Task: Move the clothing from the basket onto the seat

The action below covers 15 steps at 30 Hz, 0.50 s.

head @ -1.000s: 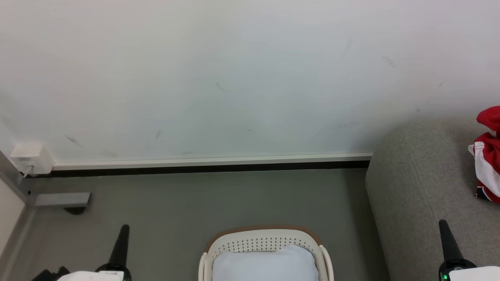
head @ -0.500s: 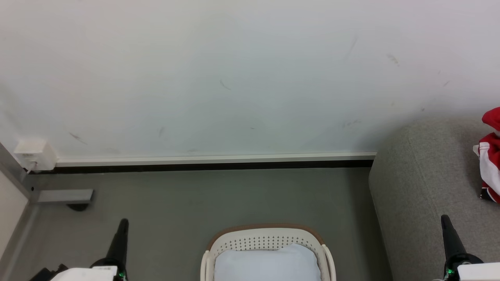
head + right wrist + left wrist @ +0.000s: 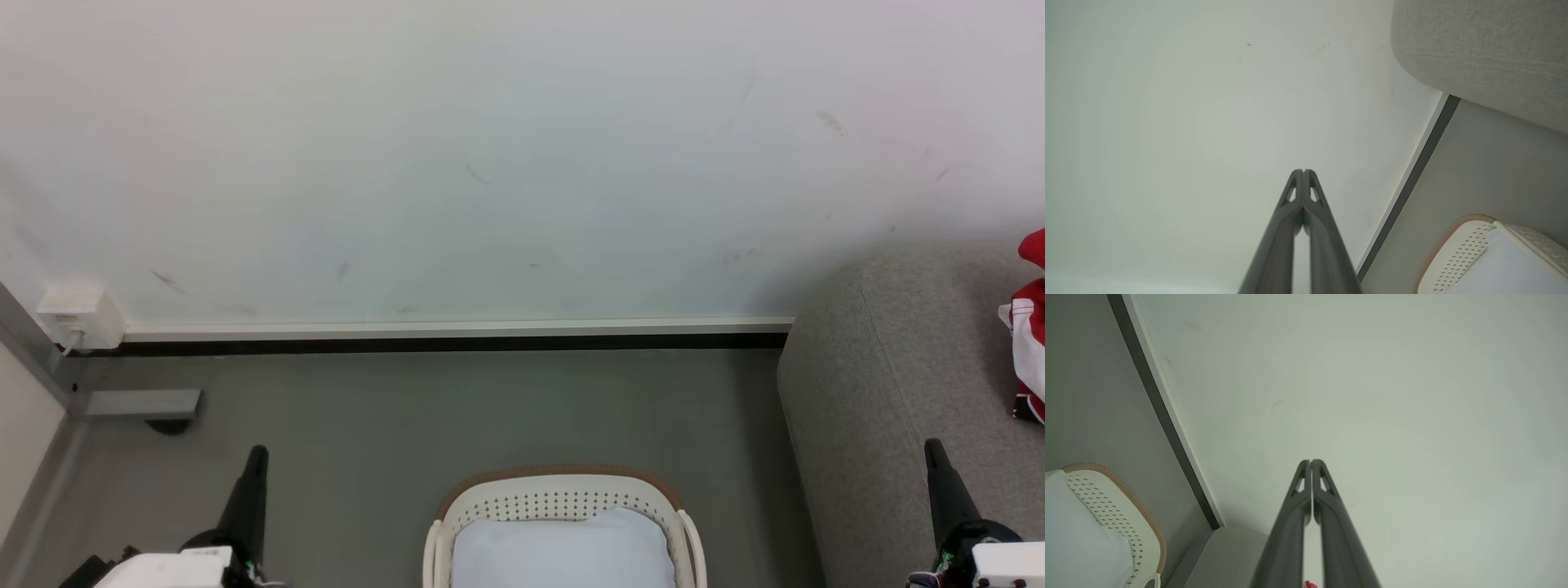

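Observation:
The cream basket [image 3: 563,478] with its brown rim stands on the floor at the bottom centre of the head view; inside it a smooth pale surface shows, and no red. Red-and-white clothing [image 3: 1030,351] lies on the grey seat [image 3: 882,384] at the far right, cut off by the picture's edge. My left gripper [image 3: 258,452] points up left of the basket, shut and holding nothing. My right gripper [image 3: 932,445] is shut too, in front of the seat's end. In the left wrist view the left gripper [image 3: 1310,461] has its fingers pressed together, with the basket [image 3: 1126,506] at lower left. In the right wrist view the right gripper [image 3: 1303,171] is likewise pressed together, with the seat [image 3: 1486,53] at upper right.
A white wall [image 3: 490,163] with a pale skirting and dark strip [image 3: 449,336] rises behind the grey floor [image 3: 408,408]. A white box with a cable [image 3: 80,317] and a grey metal foot [image 3: 143,404] sit at the far left by a panel's edge.
The head camera has turned slightly left, so wall, seat and clothing slide right in the picture. Both fingers reach a little higher in view. Both grippers stay shut.

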{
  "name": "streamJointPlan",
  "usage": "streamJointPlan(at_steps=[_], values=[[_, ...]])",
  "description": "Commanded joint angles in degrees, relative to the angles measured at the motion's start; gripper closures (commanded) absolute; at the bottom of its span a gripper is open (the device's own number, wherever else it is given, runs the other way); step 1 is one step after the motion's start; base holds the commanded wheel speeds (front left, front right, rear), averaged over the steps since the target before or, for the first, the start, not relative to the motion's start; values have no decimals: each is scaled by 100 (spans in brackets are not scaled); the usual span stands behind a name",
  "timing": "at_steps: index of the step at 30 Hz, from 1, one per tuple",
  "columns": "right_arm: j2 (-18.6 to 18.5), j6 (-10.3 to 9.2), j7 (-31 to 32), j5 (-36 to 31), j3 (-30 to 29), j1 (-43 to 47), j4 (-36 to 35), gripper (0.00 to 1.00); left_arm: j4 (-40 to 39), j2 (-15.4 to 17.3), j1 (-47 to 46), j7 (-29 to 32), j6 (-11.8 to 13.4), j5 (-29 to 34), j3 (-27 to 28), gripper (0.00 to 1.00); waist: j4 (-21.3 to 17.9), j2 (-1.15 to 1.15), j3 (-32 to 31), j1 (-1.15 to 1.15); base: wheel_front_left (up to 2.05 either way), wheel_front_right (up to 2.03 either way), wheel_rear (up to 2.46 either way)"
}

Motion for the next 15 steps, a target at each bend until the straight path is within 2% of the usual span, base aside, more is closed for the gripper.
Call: streamJointPlan(at_steps=[1,11,15], values=[[-26,-11,46,173,-25,-54,-48,100,-25,16,-73,35,-40,-148,29,100,8,0,5,0,0,0,0],[-23,-12,168,590,-74,-118,-58,100,-38,12,-128,153,-54,-580,54,100,56,0,33,-1,0,0,0],[-21,-12,161,558,-76,-115,-56,100,-37,11,-125,154,-53,-563,52,100,57,0,34,-1,0,0,0]])
